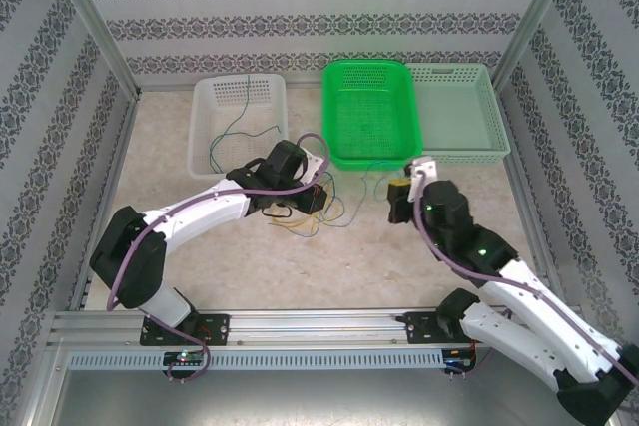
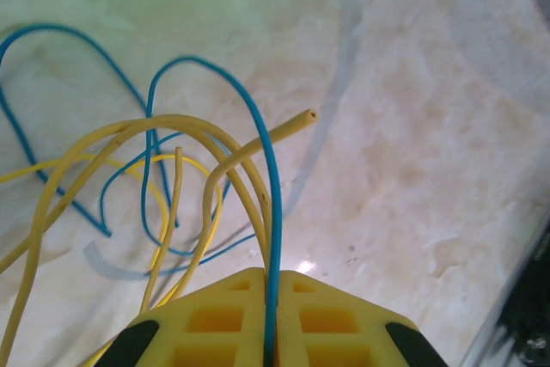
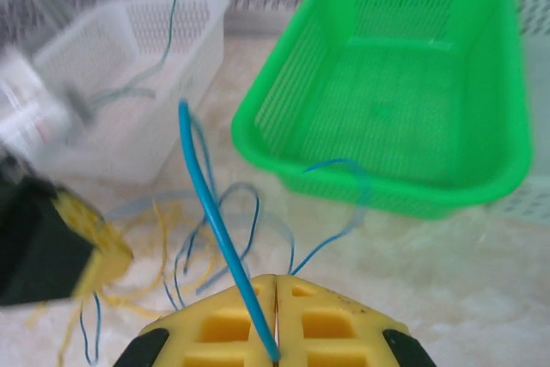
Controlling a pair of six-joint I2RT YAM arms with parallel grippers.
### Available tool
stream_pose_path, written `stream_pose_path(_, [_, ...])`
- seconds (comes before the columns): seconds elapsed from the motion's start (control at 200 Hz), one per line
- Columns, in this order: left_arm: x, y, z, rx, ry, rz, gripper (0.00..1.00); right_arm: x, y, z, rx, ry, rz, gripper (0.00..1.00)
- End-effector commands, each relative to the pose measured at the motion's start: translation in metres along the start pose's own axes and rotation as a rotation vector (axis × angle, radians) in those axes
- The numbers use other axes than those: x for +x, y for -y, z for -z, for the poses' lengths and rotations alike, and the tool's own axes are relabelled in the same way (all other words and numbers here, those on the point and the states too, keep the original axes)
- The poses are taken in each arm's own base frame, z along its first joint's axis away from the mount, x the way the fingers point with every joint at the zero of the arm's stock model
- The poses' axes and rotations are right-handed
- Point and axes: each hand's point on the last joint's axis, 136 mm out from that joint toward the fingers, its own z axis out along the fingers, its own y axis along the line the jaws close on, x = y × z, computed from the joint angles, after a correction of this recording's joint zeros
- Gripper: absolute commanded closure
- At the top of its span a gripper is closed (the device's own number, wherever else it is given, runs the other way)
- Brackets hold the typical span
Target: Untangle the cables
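Note:
A loose tangle of yellow and blue cables [image 1: 305, 221] lies on the table between my two grippers. My left gripper [image 1: 308, 201] [image 2: 273, 274] is shut on a blue cable [image 2: 268, 178] that runs straight out from between its yellow fingers; yellow cables [image 2: 193, 125] loop up beside it and one seems to enter the same gap. My right gripper [image 1: 397, 187] [image 3: 275, 279] is shut on another blue cable [image 3: 210, 204], which rises to the upper left. Further blue and yellow strands [image 3: 176, 242] lie blurred on the table beyond it. One thin green-blue cable [image 1: 240, 112] lies in the white basket.
Three baskets stand along the back: a white basket [image 1: 200, 127] on the left, a green basket [image 1: 334, 137] in the middle, a pale basket [image 1: 494, 127] on the right. Metal frame posts and patterned walls close in the sides. The left gripper [image 3: 82, 247] shows blurred at the right wrist view's left edge.

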Motion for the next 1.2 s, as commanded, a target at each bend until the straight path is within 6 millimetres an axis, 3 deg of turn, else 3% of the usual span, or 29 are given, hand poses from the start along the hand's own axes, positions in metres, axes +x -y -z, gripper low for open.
stream_pose_path(0.0, [0.002, -0.012, 0.001, -0.062, -0.031, -0.02, 0.9, -0.039, 0.001, 0.025, -0.005, 0.044, -0.015, 1.0])
stream_pose_path(0.26, [0.002, -0.01, -0.003, -0.041, -0.029, -0.024, 0.9, -0.123, -0.01, 0.046, -0.003, 0.089, 0.014, 1.0])
stream_pose_path(0.45, [0.004, -0.009, -0.003, -0.034, -0.031, -0.023, 0.9, -0.194, -0.002, 0.063, 0.079, 0.218, 0.047, 1.0])
stream_pose_path(0.535, [0.004, -0.008, -0.004, -0.027, -0.026, -0.02, 0.9, -0.215, 0.012, 0.062, 0.172, 0.241, 0.069, 1.0])
stream_pose_path(0.659, [0.004, -0.007, -0.007, -0.012, -0.025, -0.012, 0.9, -0.227, 0.051, 0.047, 0.352, 0.234, 0.066, 1.0])
stream_pose_path(0.809, [0.004, -0.006, -0.007, -0.005, -0.023, -0.01, 0.9, -0.225, 0.101, 0.021, 0.486, 0.215, -0.02, 1.0])
stream_pose_path(1.014, [0.005, -0.005, -0.007, 0.001, -0.023, -0.011, 0.9, -0.231, 0.162, 0.0, 0.646, 0.277, -0.163, 1.0])
stream_pose_path(1.194, [0.004, -0.004, -0.011, 0.011, -0.025, -0.007, 0.9, -0.247, 0.191, -0.015, 0.693, 0.357, -0.271, 1.0])
